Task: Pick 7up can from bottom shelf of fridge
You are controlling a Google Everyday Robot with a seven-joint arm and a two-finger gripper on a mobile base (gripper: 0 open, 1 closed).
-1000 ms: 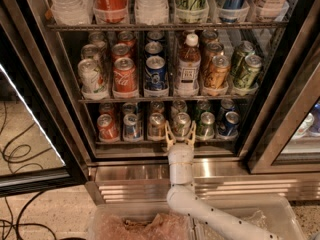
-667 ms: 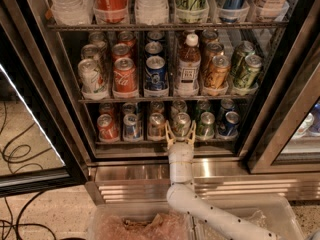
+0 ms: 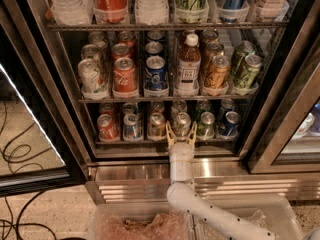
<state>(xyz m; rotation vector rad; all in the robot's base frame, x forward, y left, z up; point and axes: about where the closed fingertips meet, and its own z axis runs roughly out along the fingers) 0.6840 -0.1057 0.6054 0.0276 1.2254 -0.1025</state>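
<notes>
My gripper stands at the front rail of the bottom shelf of the fridge, fingers spread apart and pointing into the rack, holding nothing. My white arm rises to it past the ribbed steel base.

The shelf is crowded. A copper-coloured can sits just beside my target on one side and a darker green can just beside it on the other. Further along the front row are a silver-and-blue can, a red can and, at the far end, a blue can. More cans stand in rows behind. On the level above, a brown bottle stands among red, blue, gold and green cans. Black cables trail over the floor beside the open door.

The 7up can stands upright at the front of its lane, directly above my gripper and between my two fingertips as seen from here. Whether they touch it I cannot tell. It shows a silver top with a pull tab and a pale whitish-green body, its lower part visible between my fingers.
</notes>
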